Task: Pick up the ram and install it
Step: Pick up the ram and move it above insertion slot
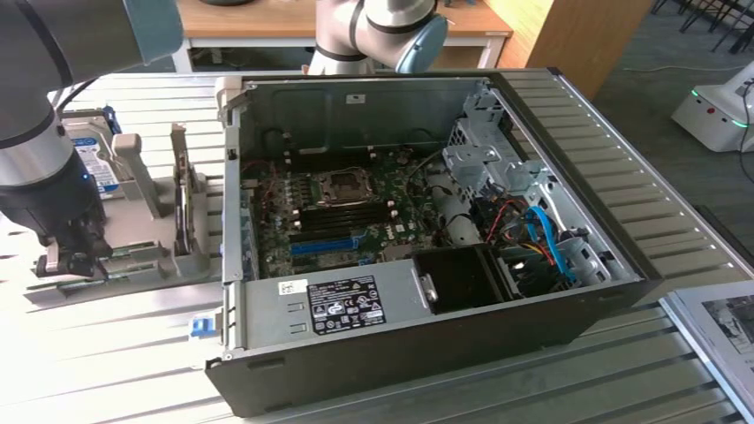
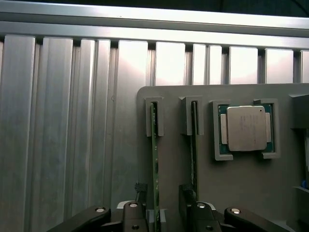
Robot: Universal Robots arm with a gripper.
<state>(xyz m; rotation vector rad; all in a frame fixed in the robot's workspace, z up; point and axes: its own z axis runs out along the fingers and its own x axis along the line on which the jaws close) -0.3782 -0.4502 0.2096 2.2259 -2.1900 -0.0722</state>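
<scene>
Wrist view: I have the gripper [image 2: 161, 217] wide open, astride the ram [image 2: 155, 154] and holding nothing. The ram stands on edge in a tray [image 2: 241, 193] slot, so its flat sides face the jaws.

- The exterior view stands off the arm. It looks down at a slant from high up on the open computer case [image 1: 389, 353], far enough back to take in the whole case and the slatted table [image 1: 106, 353] around it.
- The wrist view rides just behind the hand [image 2: 161, 217]. It faces straight down past the fingers [image 2: 131, 215], close over a gray holder [image 2: 241, 188].
- Both views share that holder [image 1: 147, 252], which sits beside the case at the exterior view's left. They also share the table [image 2: 58, 135] slats next to it and the hand [image 1: 73, 261] above it.
</scene>
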